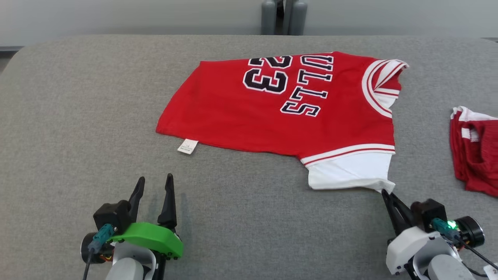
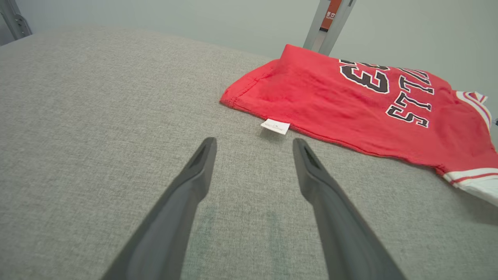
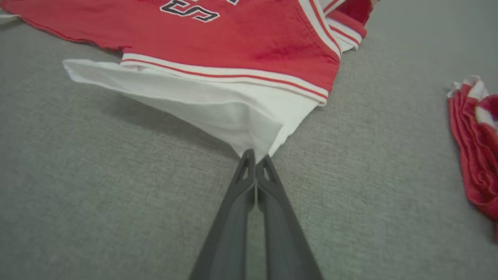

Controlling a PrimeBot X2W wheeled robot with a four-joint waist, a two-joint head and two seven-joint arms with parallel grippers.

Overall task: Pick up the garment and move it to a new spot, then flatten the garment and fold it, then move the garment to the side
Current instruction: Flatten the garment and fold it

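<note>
- the left gripper [image 1: 155, 178] sits at the near left over the grey cloth-covered table [image 1: 78, 116], its two dark fingers spread wide with nothing between them.
- in the left wrist view the left gripper [image 2: 253, 140] has bare grey cloth between its fingers.
- the right gripper [image 1: 385, 191] at the near right is clenched, its fingers pressed together on the near corner of the white sleeve [image 3: 218, 105] of the garment [image 1: 253, 116].
- that pinched corner is raised a little off the table, with a shadow beneath it.
- a small white label [image 1: 188, 146] sticks out from the garment's near edge, beyond the left gripper and apart from it.
- the garment, a red jersey with black lettering and the number 23, lies mostly flat across the middle of the table, neck to the right.
- a second red and white cloth [image 1: 476, 155] lies bunched at the right edge, apart from the garment.
- two grey posts [image 1: 284, 15] stand beyond the table's far edge.
</note>
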